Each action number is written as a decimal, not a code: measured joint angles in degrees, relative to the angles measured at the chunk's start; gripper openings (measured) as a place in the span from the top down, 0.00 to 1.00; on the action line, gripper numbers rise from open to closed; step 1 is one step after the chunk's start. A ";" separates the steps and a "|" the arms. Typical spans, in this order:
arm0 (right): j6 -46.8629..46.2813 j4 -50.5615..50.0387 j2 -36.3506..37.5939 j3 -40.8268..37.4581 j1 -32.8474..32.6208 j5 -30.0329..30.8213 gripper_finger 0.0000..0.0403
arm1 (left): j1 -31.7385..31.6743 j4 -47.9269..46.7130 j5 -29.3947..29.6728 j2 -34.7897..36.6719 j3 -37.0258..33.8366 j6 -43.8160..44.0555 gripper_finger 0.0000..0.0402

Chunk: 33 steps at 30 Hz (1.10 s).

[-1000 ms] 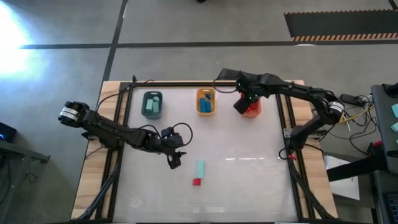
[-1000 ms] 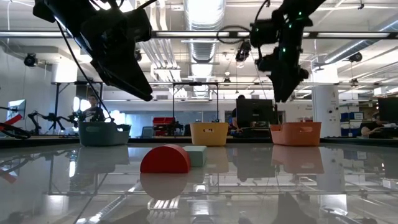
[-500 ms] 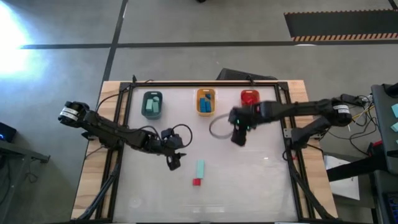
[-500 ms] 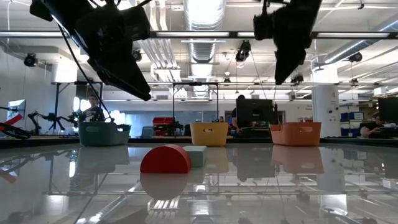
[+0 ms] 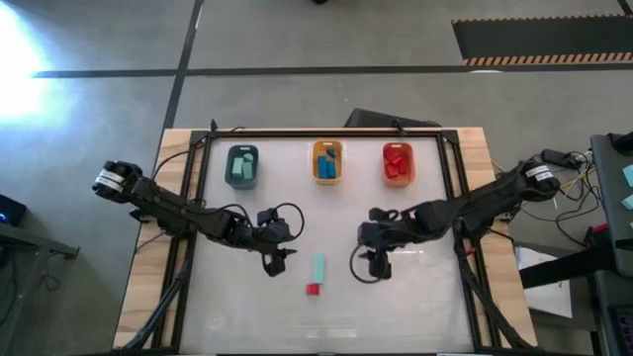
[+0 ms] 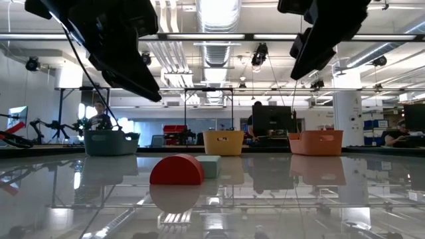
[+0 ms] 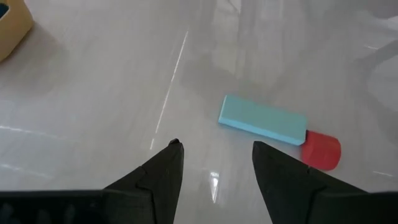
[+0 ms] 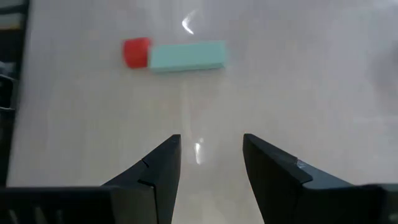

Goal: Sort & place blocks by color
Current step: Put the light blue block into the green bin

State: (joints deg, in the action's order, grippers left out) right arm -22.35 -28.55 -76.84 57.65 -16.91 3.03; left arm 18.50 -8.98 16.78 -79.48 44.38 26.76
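A pale mint-teal bar block (image 5: 317,267) lies flat on the table's middle, with a small red block (image 5: 313,289) touching its near end; both also show in the left wrist view (image 7: 263,120) (image 7: 321,150) and the right wrist view (image 8: 186,55) (image 8: 136,51). My left gripper (image 5: 278,259) is open and empty, left of the blocks. My right gripper (image 5: 377,265) is open and empty, right of the blocks. Both hang above the table in the low view.
Three small trays stand in a row at the far side: dark teal (image 5: 241,166) with mint blocks, yellow-orange (image 5: 328,161) with blue blocks, orange-red (image 5: 398,162) with red blocks. A black frame (image 5: 455,198) borders the table.
My right gripper has gone from over the orange-red tray toward the table's near edge and left, ending right of the mint bar. My left gripper has shifted slightly toward the near edge. The two blocks on the table have stayed still.
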 joint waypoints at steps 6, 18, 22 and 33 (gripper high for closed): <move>0.41 7.46 0.26 -3.78 -1.81 0.17 0.60 | 0.00 0.39 0.00 0.00 0.00 -0.07 0.56; 5.49 25.62 1.60 -11.80 -3.19 1.53 0.60 | 0.04 3.95 -1.68 0.00 0.55 -3.52 0.56; 7.99 29.17 2.53 -13.02 -3.07 1.61 0.60 | 0.54 3.80 -3.67 -0.37 3.88 -8.80 0.56; 12.52 31.92 4.16 -13.00 -3.08 1.61 0.60 | 0.63 -12.80 -10.59 -6.69 16.53 -25.42 0.56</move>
State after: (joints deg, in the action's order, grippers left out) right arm -9.83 3.37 -72.67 44.64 -19.99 4.63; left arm 19.14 -21.78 6.19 -86.17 60.91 1.34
